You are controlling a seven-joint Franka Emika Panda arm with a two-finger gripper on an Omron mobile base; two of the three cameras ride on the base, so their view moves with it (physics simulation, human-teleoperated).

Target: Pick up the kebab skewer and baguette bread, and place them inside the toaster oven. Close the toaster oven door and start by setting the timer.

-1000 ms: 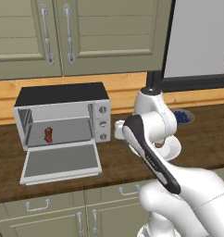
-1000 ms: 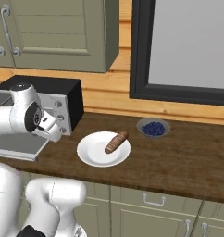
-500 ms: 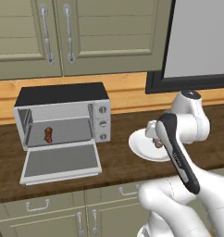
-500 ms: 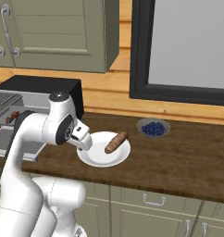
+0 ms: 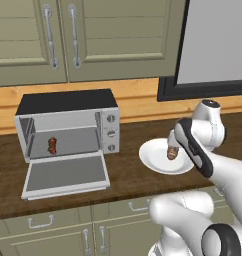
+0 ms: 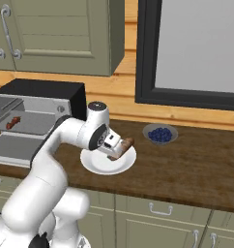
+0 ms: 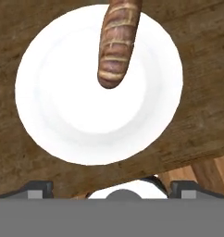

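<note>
Baguette bread (image 7: 117,44) lies on the white plate (image 7: 49,120), long axis running toward the frame's top, ahead of the gripper (image 7: 111,187), whose opening I cannot tell.

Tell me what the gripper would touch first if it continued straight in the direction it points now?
Probably the white plate, near its bare middle, just beside the end of the baguette. The gripper looks straight down on it; depth is unclear.
</note>
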